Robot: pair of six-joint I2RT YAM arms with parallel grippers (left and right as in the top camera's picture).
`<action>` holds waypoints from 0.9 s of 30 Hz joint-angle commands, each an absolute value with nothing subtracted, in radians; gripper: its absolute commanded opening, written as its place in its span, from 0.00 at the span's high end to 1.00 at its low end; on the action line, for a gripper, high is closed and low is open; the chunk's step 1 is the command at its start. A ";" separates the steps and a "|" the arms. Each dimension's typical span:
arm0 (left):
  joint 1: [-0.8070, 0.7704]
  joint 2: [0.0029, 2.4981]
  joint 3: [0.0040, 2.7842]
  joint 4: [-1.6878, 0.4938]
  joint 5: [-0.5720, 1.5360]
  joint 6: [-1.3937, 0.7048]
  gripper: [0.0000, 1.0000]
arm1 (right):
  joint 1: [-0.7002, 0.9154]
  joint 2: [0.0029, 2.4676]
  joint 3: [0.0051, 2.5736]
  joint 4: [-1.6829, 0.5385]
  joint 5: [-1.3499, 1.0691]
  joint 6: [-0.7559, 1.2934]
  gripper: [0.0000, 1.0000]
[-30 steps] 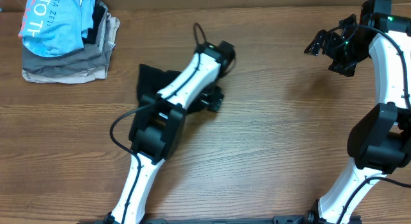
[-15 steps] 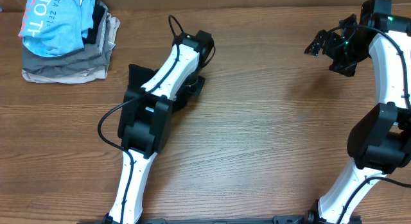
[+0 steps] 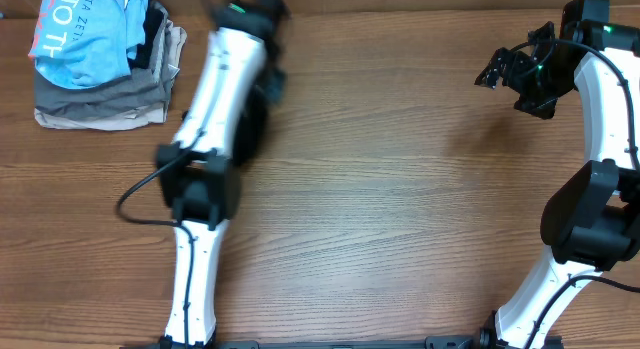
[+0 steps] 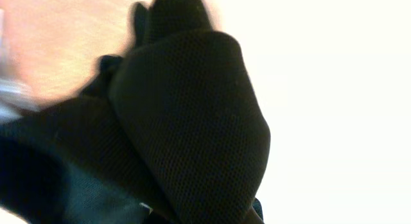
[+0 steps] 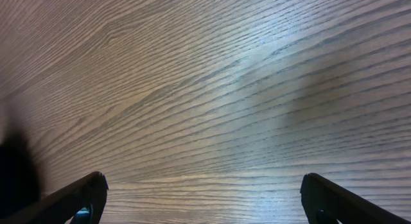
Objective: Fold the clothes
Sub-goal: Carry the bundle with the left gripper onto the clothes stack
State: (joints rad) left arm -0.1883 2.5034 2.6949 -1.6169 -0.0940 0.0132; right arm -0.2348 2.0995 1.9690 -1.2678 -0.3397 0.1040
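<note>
Right jaws stand spread wide, holding nothing, above the desk [image 3: 400,219] near its far right corner. Left jaws are hidden by the black shirt [image 4: 192,121], so I cannot tell their grip. Overhead, the shirt is a dark blur under the left arm [image 3: 215,99] near the far edge, beside the folded stack [image 3: 100,99].

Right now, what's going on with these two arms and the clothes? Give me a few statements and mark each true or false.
1. The right gripper is open above the wooden table. True.
2. The right gripper holds the black shirt. False: it holds nothing; the black shirt fills the left wrist view.
3. A light blue shirt tops the pile of folded garments. True.
4. That pile lies under the right gripper. False: it lies in the table's far left corner.
</note>
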 commanded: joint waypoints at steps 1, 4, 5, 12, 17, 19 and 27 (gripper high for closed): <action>-0.103 2.419 2.881 -1.638 -0.157 0.145 0.96 | -0.231 2.086 1.976 -1.264 -0.334 0.097 0.00; -0.032 2.394 2.997 -1.634 -0.224 0.167 0.96 | -0.231 2.086 1.976 -1.269 -0.334 0.096 0.00; -0.008 2.386 3.026 -1.626 -0.232 0.185 0.96 | -0.231 2.086 1.976 -1.270 -0.334 0.097 0.01; 0.158 2.328 3.143 -1.427 -0.235 0.302 0.96 | -0.230 2.086 1.976 -1.278 -0.335 0.097 0.01; 0.242 2.305 3.142 -1.168 -0.236 0.422 0.96 | -0.230 2.086 1.976 -1.297 -0.339 0.102 0.01; 0.271 2.307 3.135 -1.096 -0.236 0.443 0.96 | -0.229 2.086 1.976 -1.309 -0.343 0.105 0.01; 0.376 2.338 2.997 -0.873 -0.235 0.561 0.96 | -0.217 2.086 1.976 -1.340 -0.342 0.105 0.01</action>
State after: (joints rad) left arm 0.3462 2.3615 3.0539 -0.9146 -0.2218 0.4698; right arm -0.2306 2.0995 1.9690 -1.3399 -0.3405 0.1043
